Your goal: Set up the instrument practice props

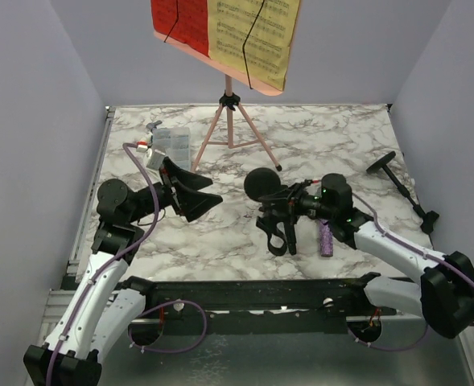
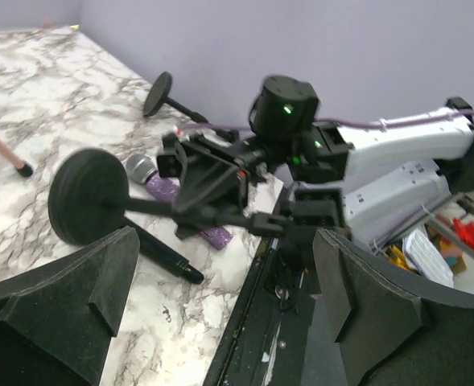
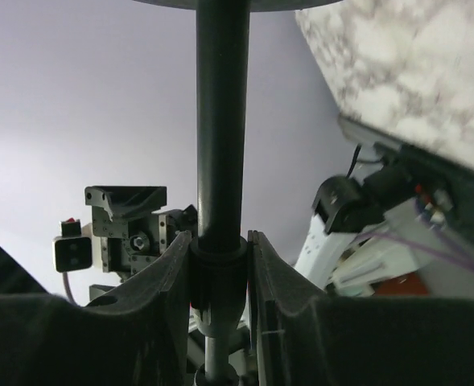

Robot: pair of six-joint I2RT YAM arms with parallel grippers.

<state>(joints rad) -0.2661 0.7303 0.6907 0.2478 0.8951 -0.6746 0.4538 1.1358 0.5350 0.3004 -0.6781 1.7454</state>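
Observation:
My right gripper (image 1: pixel 283 203) (image 3: pixel 219 257) is shut on the stem (image 3: pixel 220 121) of a black mic holder, which is lifted and tipped sideways. Its round base (image 1: pixel 261 183) (image 2: pixel 88 197) faces the left arm. Left of that base hangs my left gripper (image 1: pixel 192 191) (image 2: pixel 228 277), open and holding nothing. The purple glitter microphone (image 1: pixel 326 239) (image 2: pixel 166 190) lies on the table beside the right gripper. A black microphone handle (image 2: pixel 162 256) lies beneath the held holder. A second mic holder (image 1: pixel 399 183) (image 2: pixel 158 92) lies flat at the right. The pink music rack (image 1: pixel 228 121) stands at the back, carrying red (image 1: pixel 180 20) and yellow (image 1: pixel 253 36) sheets.
A clear plastic compartment box (image 1: pixel 172 141) sits at the back left, just beyond the left gripper. One pink tripod leg (image 2: pixel 3 153) reaches toward the middle. Walls close in the marble table (image 1: pixel 317 141) on three sides. A black rail (image 1: pixel 245 293) runs along the near edge.

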